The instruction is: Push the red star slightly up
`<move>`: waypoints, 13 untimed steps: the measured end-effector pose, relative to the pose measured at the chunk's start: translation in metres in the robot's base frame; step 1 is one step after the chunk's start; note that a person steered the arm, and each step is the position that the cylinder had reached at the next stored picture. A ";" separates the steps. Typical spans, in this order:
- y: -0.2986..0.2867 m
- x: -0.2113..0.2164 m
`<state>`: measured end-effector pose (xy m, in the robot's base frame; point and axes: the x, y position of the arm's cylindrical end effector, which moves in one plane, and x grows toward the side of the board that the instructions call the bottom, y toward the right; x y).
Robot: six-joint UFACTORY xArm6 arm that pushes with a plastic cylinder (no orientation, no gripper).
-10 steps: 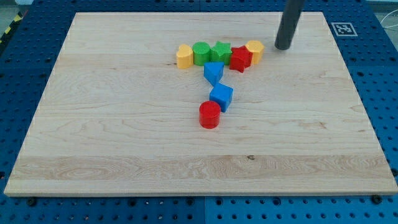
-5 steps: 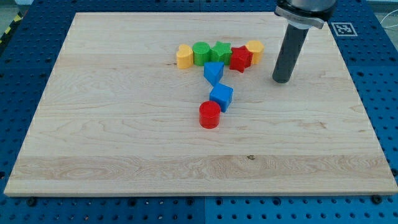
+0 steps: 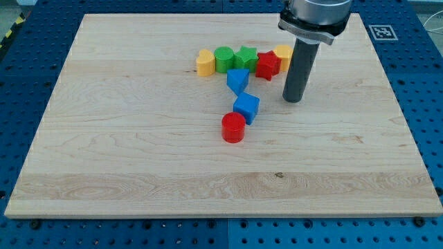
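A wooden board (image 3: 138,159) lies on a blue pegboard bench (image 3: 21,104). My bare rod stands on it, my tip (image 3: 293,99) grasping nothing, just below and right of the red star (image 3: 268,65). The red star sits in the top row, touching the green star (image 3: 245,58) and the yellow block (image 3: 282,55).

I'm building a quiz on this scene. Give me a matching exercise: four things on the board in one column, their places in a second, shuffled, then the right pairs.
Things:
1. red star block
2. red cylinder block
3. yellow block at the row's left end
4. my tip

Places:
A. lowest block in the view
B. below and right of the red star, not touching it
C. beside a green block
D. between the green star block and a yellow block

Pairs: 1-D, 2-A, 3-C, 4-B
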<state>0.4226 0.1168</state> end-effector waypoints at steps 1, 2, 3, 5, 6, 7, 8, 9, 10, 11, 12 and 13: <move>0.000 -0.001; -0.004 -0.001; -0.016 0.003; -0.025 -0.005; -0.027 -0.013; -0.027 -0.014; -0.027 -0.027; -0.027 -0.036; -0.026 -0.037; -0.023 -0.044; -0.022 -0.045; -0.020 -0.046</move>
<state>0.3763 0.0964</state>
